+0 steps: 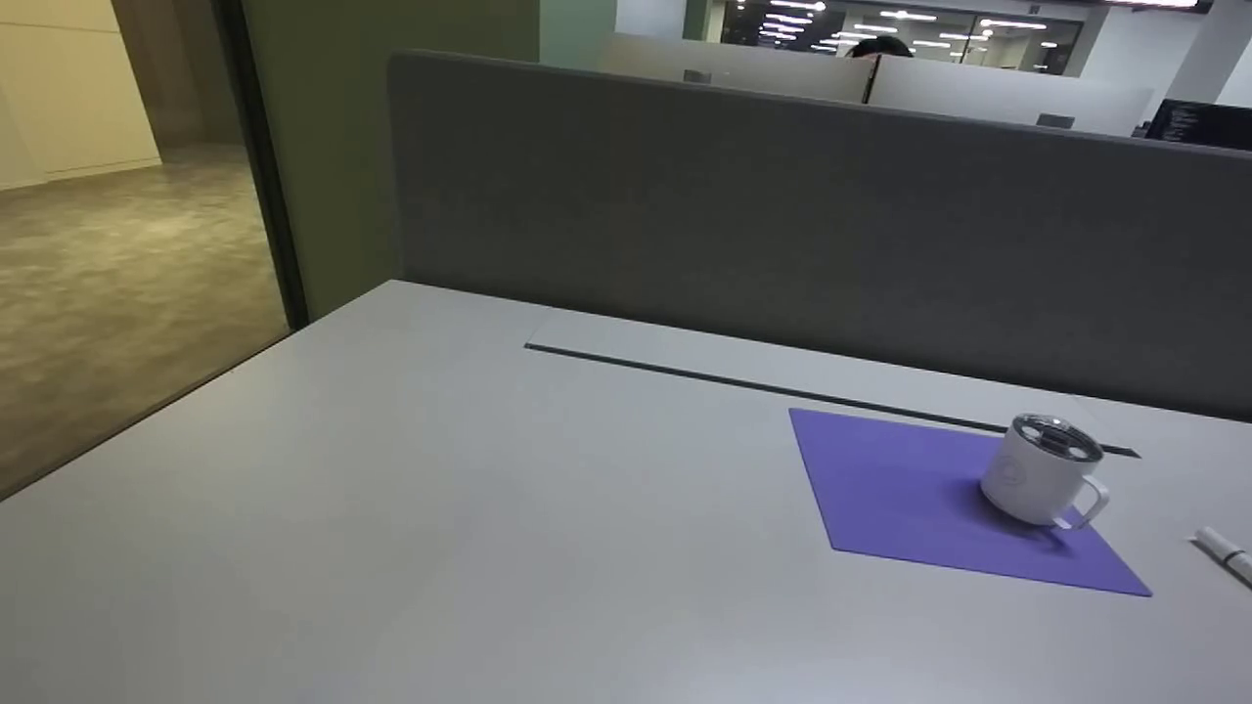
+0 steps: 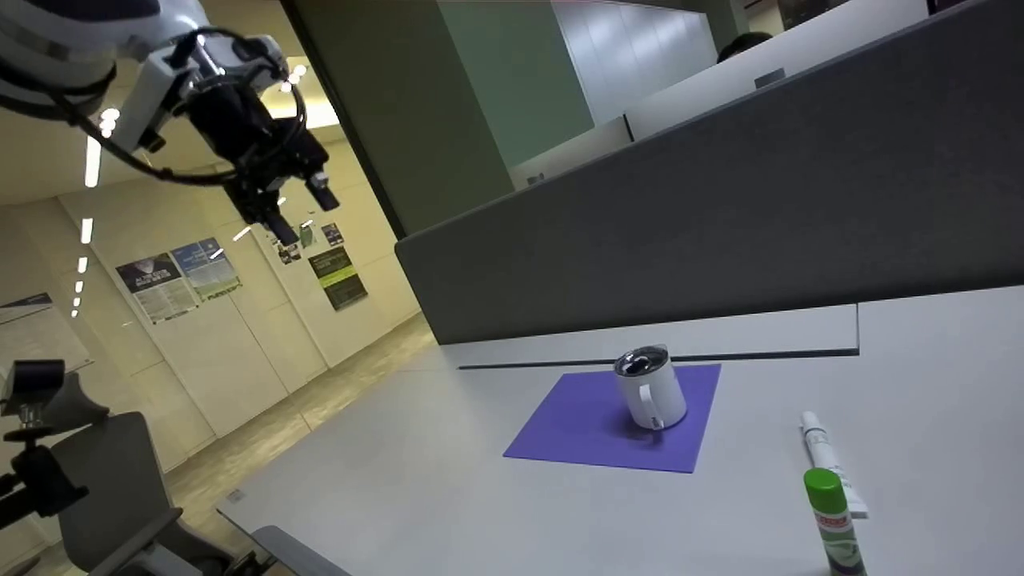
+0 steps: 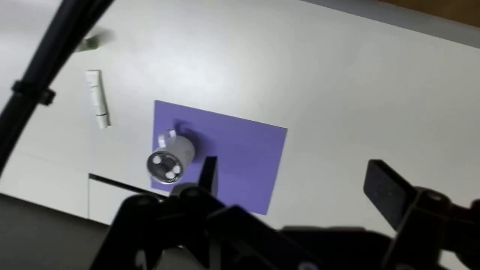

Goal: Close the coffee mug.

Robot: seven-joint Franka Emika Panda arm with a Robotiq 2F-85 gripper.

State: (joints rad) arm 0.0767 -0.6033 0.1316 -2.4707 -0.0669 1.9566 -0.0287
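Spread claw [image 3: 292,170] hangs clear of a white, dark-topped mug [image 3: 173,158].

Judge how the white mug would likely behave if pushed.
Squat and upright on the purple mat, the mug would probably slide before tipping. It looks smooth, so perhaps slippery. If toppled, its handle would likely stop a roll.

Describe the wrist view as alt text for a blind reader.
White cylindrical mug with a round dark lid on a rectangular purple mat, seen from above. The black two-fingered tool is open; a slim white tube lies at left.
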